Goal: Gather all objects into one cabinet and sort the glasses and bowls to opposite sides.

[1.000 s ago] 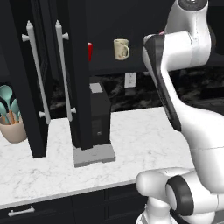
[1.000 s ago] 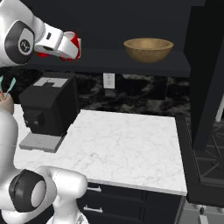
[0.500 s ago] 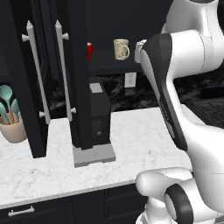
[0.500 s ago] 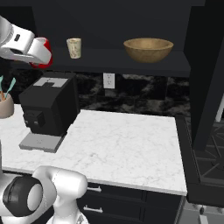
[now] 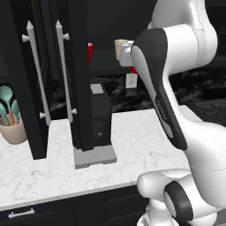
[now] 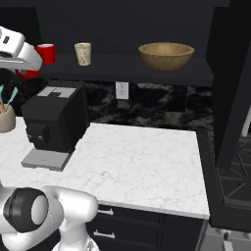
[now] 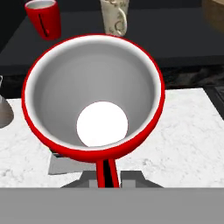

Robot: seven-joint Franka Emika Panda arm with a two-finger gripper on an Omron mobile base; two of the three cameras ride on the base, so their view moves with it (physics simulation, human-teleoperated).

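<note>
My gripper (image 7: 105,174) is shut on the handle of a red cup (image 7: 94,94) whose white inside faces the hand camera. From the right base view the gripper (image 6: 23,64) hangs at the far left, in front of the open cabinet shelf (image 6: 127,67), with the held cup (image 6: 27,73) just under the hand. On that shelf stand a second red cup (image 6: 45,53), the cream mug (image 6: 83,53) and the wooden bowl (image 6: 165,55) further right. In the left base view the shelved cup (image 5: 90,52) peeks past the open door (image 5: 79,88), next to the mug (image 5: 120,47).
A black coffee machine (image 6: 54,122) stands on the white marble counter (image 6: 142,157) below the shelf. A beige pot of teal utensils (image 5: 13,128) sits at the counter's left end. Another tall dark door (image 6: 233,88) hangs open at the right.
The hand has swung left and slightly down along the shelf front with the red cup in it, uncovering the mug and the other red cup. The things on the shelf have not moved.
</note>
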